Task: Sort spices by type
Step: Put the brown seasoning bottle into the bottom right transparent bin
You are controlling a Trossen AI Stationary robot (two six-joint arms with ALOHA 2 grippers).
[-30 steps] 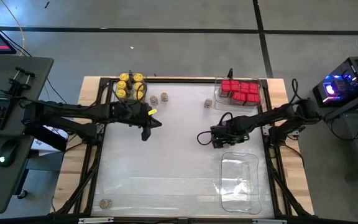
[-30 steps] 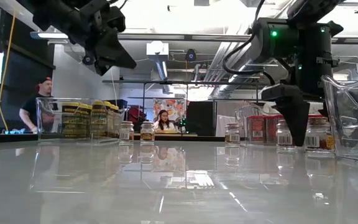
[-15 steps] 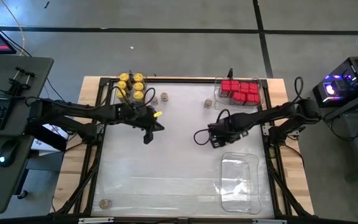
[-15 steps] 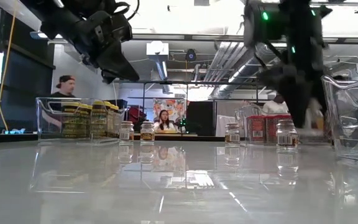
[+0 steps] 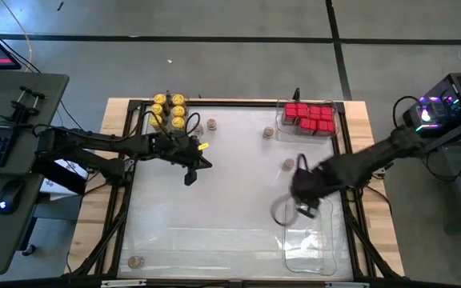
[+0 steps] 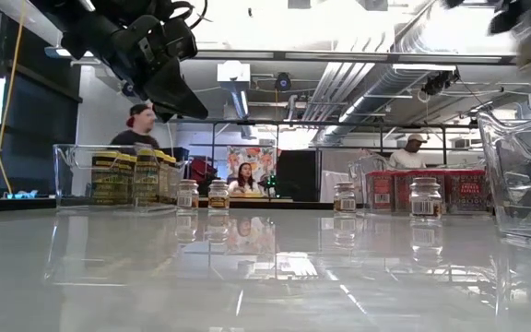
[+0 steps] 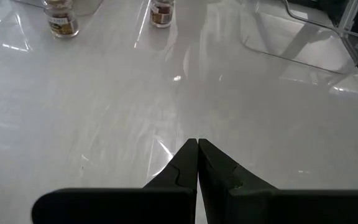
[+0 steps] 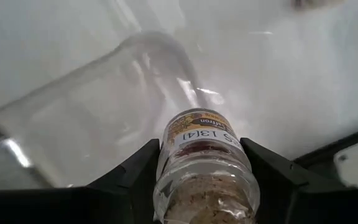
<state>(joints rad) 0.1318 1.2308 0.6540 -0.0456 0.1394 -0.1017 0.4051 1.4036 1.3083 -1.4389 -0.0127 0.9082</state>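
Note:
My right gripper (image 8: 201, 158) is shut on a small clear spice jar (image 8: 204, 165) with brown contents. In the high view my right gripper (image 5: 300, 202) shows blurred above the far end of a clear tray (image 5: 307, 234). My left gripper (image 5: 189, 177) hangs shut above bare table, centre-left, its fingertips (image 7: 197, 144) pressed together. Four brown-lidded jars stand on their bases: two (image 5: 198, 128) (image 5: 212, 124) beside the yellow-lidded jars (image 5: 169, 110), one (image 5: 268, 133) near the red boxes (image 5: 309, 117), one (image 5: 288, 164) mid-table. My right gripper pinches the jar between its two fingers (image 8: 143, 167), one on each side of the glass body (image 8: 199, 186). The labelled part (image 8: 201, 138) sticks out past the fingertips. The jar is lifted clear, with the clear tray below it.
The yellow-lidded jars and the red boxes sit in clear trays at the far edge. One more jar (image 5: 137, 262) stands alone at the near-left corner. The table's middle is bare. People show in the room behind the table in the low view.
My right gripper has lifted a brown jar off the table, out from beside the jar that still stands mid-table. It has swung quickly with it toward the near edge and slightly right, over the clear tray. My left gripper has barely moved and stayed shut.

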